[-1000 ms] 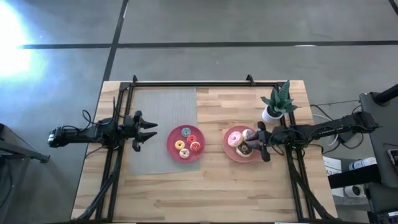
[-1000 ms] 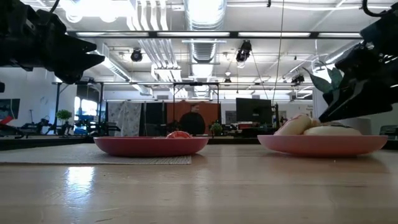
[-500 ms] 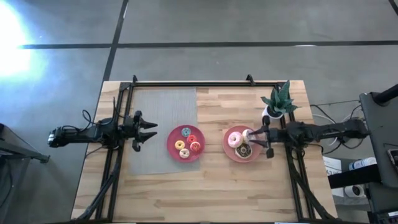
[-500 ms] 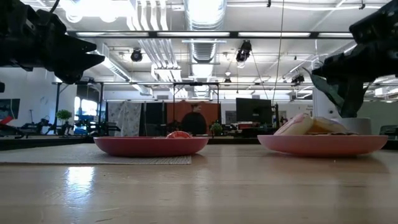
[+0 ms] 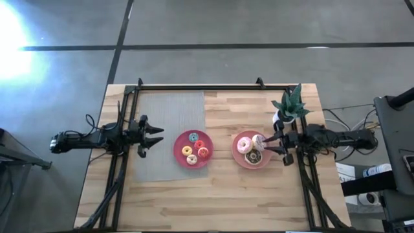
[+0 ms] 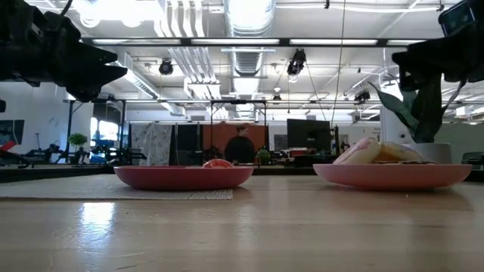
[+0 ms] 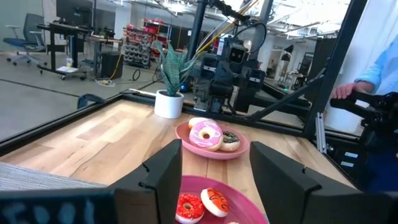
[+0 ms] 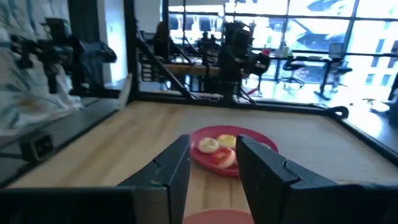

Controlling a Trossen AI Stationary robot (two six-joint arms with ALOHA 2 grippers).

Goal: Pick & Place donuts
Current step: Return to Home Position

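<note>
Three larger donuts, pink-frosted (image 5: pixel 244 145), lilac-white (image 5: pixel 258 140) and dark brown (image 5: pixel 253 156), lie on the pink plate (image 5: pixel 237 155). Several tiny donuts (image 5: pixel 193 150) lie on the red plate (image 5: pixel 178 150) to its left. My right gripper (image 5: pixel 270 145) hovers open and level at the pink plate's right rim, above the donuts, holding nothing; its wrist view looks across to the red plate (image 8: pixel 229 151). My left gripper (image 5: pixel 157 136) waits open above the grey mat, left of the red plate; its fingers (image 7: pixel 163 174) frame both plates.
A potted plant (image 5: pixel 288 107) stands just beyond the right gripper, toward the far right corner. A grey mat (image 5: pixel 168 123) covers the table's far left. Black frame rails (image 5: pixel 200 87) run along the far edge and sides. Bare wood (image 5: pixel 213 194) lies toward the near edge.
My right gripper has risen from a downward tilt over the donuts on the pink plate, levelled out, and drawn back toward the table's right edge. The dark brown donut has settled lower on the plate, and the lilac-white one now leans.
</note>
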